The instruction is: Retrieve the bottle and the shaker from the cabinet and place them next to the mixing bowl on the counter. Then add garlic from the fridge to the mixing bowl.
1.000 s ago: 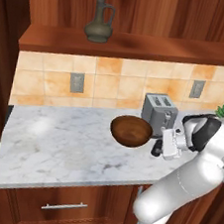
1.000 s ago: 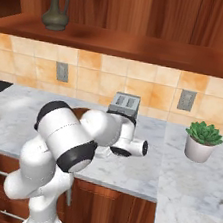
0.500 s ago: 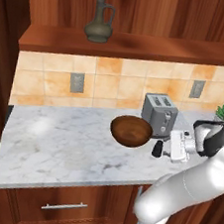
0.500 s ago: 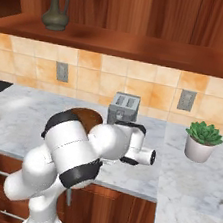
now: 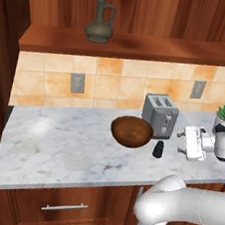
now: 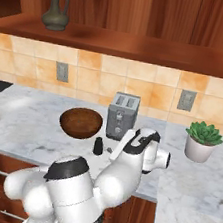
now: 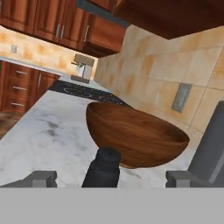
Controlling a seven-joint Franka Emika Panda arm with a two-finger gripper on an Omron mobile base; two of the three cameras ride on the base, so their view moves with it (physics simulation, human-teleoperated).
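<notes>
**Shaker on counter, gripper apart from it**

We see the gripper (image 7: 111,178) spread wide, holding nothing. Just ahead stands the black shaker (image 5: 158,149), beside the wooden mixing bowl (image 5: 131,131). Beyond sits the toaster (image 5: 159,115). What looks like the bottle (image 5: 101,17) stands on the shelf above.

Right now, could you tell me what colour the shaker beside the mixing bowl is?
Black; the shaker shows best in the hand view.
</notes>
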